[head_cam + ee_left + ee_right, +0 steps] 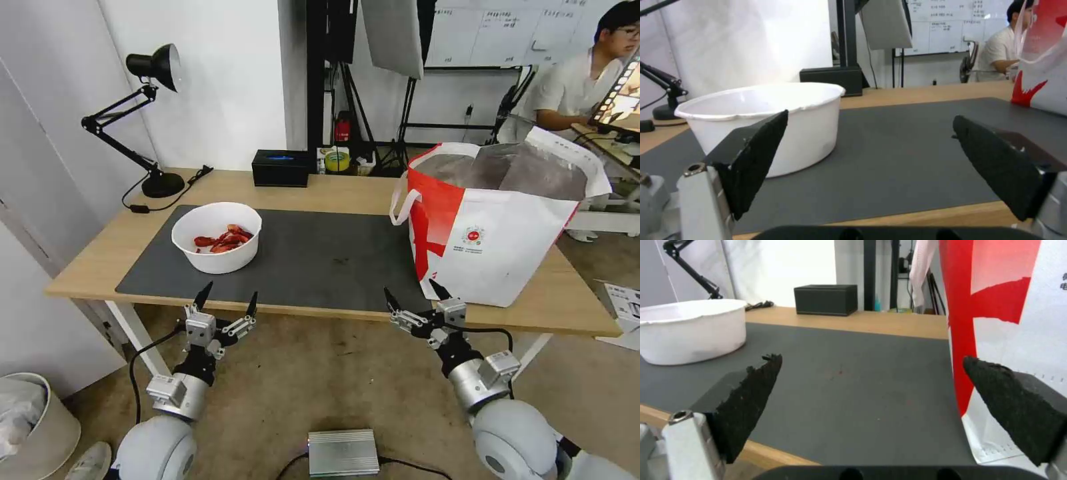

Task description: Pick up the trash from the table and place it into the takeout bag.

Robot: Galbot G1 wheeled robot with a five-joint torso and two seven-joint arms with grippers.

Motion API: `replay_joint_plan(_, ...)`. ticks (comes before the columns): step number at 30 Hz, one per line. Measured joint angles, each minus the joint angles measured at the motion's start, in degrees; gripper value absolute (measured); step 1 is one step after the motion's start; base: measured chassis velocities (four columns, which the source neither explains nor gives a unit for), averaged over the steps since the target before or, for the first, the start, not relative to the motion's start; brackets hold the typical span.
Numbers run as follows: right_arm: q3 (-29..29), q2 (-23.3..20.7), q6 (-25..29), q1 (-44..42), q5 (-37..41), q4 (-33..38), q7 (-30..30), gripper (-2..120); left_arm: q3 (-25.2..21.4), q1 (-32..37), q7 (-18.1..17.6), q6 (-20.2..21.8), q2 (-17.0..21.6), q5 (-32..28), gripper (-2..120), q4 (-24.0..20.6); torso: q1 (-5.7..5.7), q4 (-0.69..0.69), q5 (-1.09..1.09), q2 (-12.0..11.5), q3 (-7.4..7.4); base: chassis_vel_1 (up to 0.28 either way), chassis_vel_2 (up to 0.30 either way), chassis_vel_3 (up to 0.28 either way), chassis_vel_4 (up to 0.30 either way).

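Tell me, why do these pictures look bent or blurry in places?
Head view: wide-lens distortion bows the table edges and walls. Left wrist view: the white bowl is soft, its inside washed out by glare. Right wrist view: the close takeout bag looks blurred and bright.

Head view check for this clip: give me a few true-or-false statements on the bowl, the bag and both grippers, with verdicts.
1. The white bowl of red shells sits on the dark grey mat. True.
2. The left gripper is shut on the bowl's rim. False: it is open, at the table's near edge, apart from the bowl.
3. The large white takeout bag with red side panel stands upright, its top open. True.
4. The right gripper is inside the bag. False: it is open, outside the bag near its base.
5. The small black box is on the mat. False: it rests on the bare wood behind it.
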Motion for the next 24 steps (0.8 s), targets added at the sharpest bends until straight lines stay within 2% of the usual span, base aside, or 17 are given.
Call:
replay_joint_plan(14, 0.1, -0.1, 0.0, -0.3, 0.2, 0.1, 0.0, 100, -0.6, -0.5, -0.9, 0.7, 0.9, -0.3, 100, -0.6, 0.00, 0.01, -0.01, 0.0, 0.00, 0.000, 0.000, 0.000, 0.000)
replay_joint_plan(17, 0.1, -0.1, 0.0, -0.3, 0.2, 0.1, -0.1, 100, -2.0, -3.1, -3.3, 4.2, 4.8, -4.0, 100, -2.0, 0.00, 0.00, 0.00, 0.0, 0.00, 0.000, 0.000, 0.000, 0.000)
replay_joint_plan(18, 0.1, -0.1, 0.0, -0.3, 0.2, 0.1, -0.1, 100, -2.0, -3.1, -3.3, 4.2, 4.8, -4.0, 100, -2.0, 0.00, 0.00, 0.00, 0.0, 0.00, 0.000, 0.000, 0.000, 0.000)
replay_joint_plan(20, 0.1, -0.2, 0.0, -0.3, 0.3, 0.1, -0.1, 100, -2.6, -5.7, -6.1, 7.1, 9.0, -8.4, 100, -2.5, 0.00, 0.01, -0.01, 0.0, 0.00, 0.000, 0.000, 0.000, 0.000)
replay_joint_plan(21, 0.1, -0.2, 0.0, -0.3, 0.3, 0.1, -0.1, 100, -2.7, -8.1, -8.9, 9.9, 12.2, -12.2, 100, -2.7, 0.01, 0.00, 0.00, 0.0, 0.00, 0.000, 0.000, 0.000, 0.000)
replay_joint_plan(22, 0.1, -0.2, 0.0, -0.3, 0.3, 0.1, -0.1, 100, -2.7, -8.1, -8.9, 9.9, 12.2, -12.2, 100, -2.7, 0.01, 0.00, 0.00, 0.0, 0.00, 0.000, 0.000, 0.000, 0.000)
replay_joint_plan(24, 0.1, -0.2, 0.0, -0.3, 0.3, 0.2, -0.1, 100, -2.4, -12.6, -12.5, 15.2, 17.0, -18.6, 100, -2.5, 0.00, 0.01, -0.01, 0.0, 0.00, 0.000, 0.000, 0.000, 0.000)
